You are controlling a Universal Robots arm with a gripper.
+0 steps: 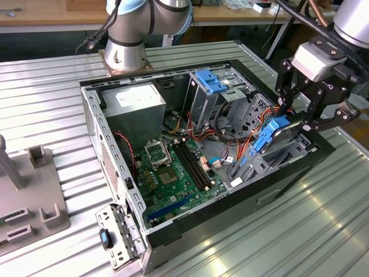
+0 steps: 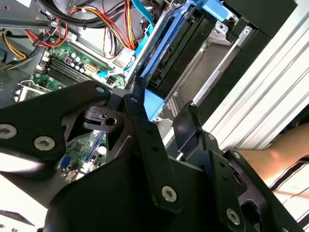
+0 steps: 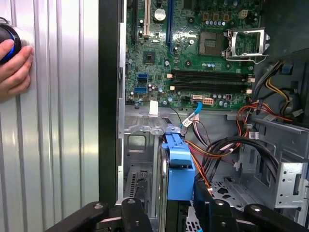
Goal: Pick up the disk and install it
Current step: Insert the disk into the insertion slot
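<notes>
The disk, dark grey with bright blue rails, rests tilted over the drive bay at the corner of the open computer case on the exterior view's right. My gripper is part open at its upper end. In the second wrist view, the black fingers stand apart by the disk near its blue end tab, and its far end points down into the bay. The first wrist view has the disk's blue tab edge-on, just above my gripper.
Inside the case are the green motherboard, a grey power supply, an upright metal cage with a blue latch and orange and black cables beside the bay. A person's hand rests on a knob outside the case.
</notes>
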